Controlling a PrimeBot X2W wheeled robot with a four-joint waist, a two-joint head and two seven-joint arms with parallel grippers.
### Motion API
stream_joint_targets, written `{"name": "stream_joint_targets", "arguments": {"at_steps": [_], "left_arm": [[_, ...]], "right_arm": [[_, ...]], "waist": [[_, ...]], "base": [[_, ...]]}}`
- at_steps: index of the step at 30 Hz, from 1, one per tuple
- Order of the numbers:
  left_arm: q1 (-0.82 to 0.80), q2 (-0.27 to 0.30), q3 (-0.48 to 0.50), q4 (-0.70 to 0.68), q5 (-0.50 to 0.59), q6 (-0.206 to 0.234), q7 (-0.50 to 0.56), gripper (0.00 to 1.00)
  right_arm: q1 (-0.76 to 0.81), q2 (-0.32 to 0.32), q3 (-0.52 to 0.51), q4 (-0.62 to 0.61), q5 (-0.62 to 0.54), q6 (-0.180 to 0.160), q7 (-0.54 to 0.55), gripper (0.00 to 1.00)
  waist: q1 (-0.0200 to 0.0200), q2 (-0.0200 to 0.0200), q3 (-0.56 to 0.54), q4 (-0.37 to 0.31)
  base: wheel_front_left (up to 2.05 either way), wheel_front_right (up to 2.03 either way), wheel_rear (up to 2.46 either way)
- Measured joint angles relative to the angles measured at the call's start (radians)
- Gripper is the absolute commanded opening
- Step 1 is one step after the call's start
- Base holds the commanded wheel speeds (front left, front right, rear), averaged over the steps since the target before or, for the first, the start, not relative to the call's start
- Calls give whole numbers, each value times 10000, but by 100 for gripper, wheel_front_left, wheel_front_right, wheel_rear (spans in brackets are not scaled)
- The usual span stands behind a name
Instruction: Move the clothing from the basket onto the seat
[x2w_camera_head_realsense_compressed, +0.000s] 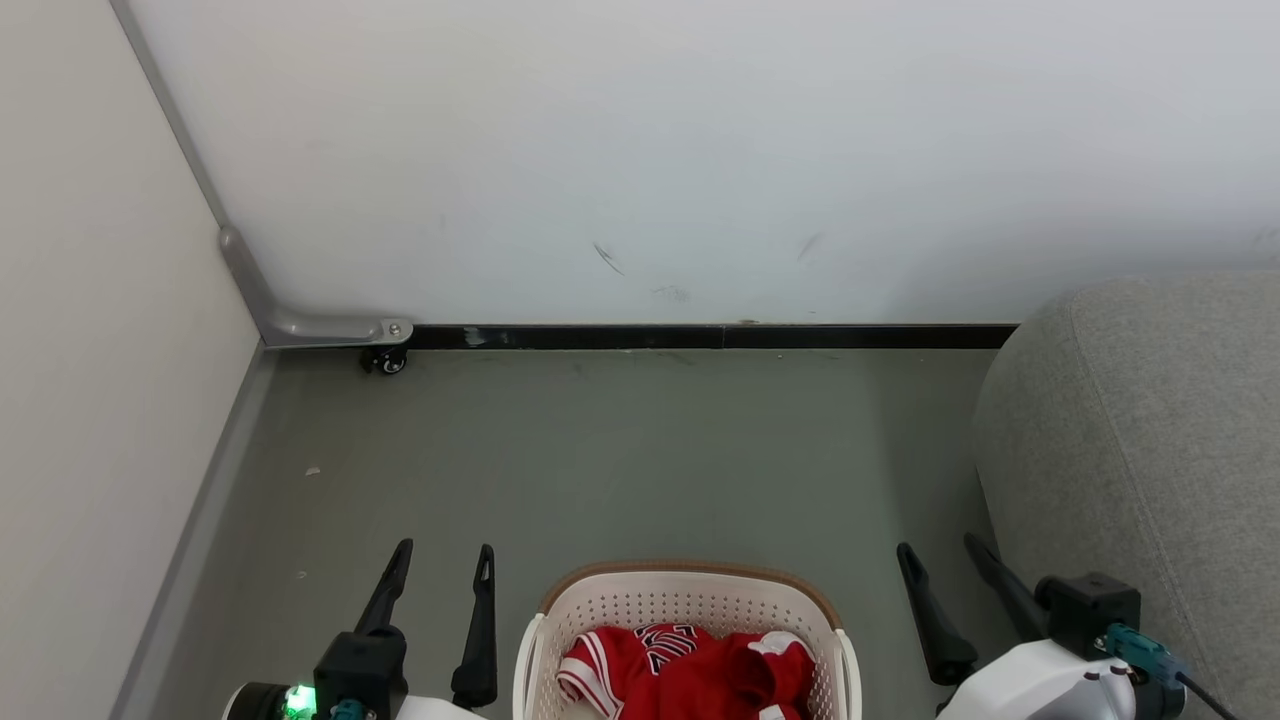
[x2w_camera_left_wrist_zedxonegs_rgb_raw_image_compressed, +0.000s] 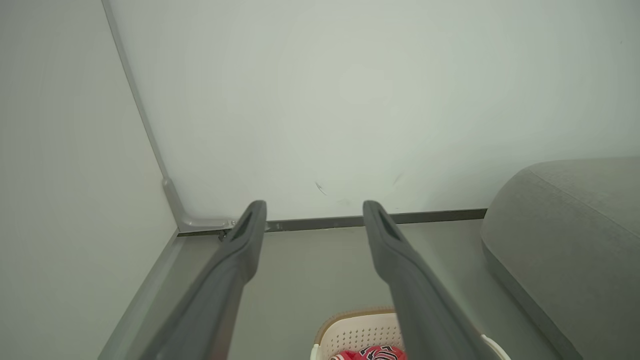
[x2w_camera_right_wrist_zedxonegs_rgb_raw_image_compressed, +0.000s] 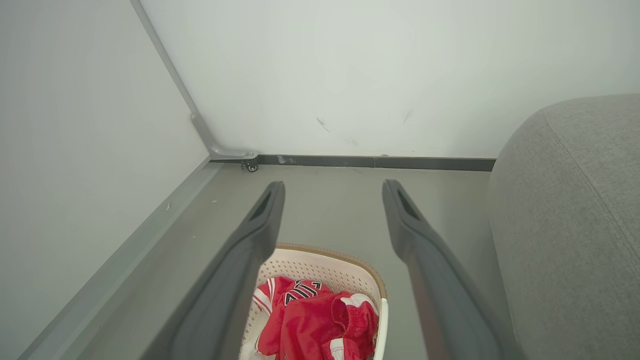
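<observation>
Small black caster (x2w_camera_head_realsense_compressed: 386, 362) beside dark baseboard (x2w_camera_head_realsense_compressed: 715, 336)

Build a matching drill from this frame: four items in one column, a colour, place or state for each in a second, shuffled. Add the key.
Column A
1. clothing
2. basket
3. seat
4. left gripper

Column B
a. light grey, at the right edge of the head view
b. open, holding nothing
c. red, heaped inside the basket
d. cream-white with a brown rim, bottom middle of the head view

Pairs: 1-c, 2-d, 3-a, 4-b
</observation>
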Motion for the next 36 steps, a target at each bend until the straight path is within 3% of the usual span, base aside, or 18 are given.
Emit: {"name": "stream_joint_targets", "arguments": {"at_steps": [18, 36], "left_arm": [[-48, -17, 311, 788, -4, 447, 0, 100], [-262, -31, 389, 871, -88, 556, 0, 100]], "right_arm": [[35, 0, -282, -27, 8, 0, 0, 100], [50, 0, -284, -119, 33, 0, 0, 100]], "waist": [[-1, 0, -158, -20], [-2, 0, -217, -151]], "base": [[0, 0, 0], [0, 0, 0]]}}
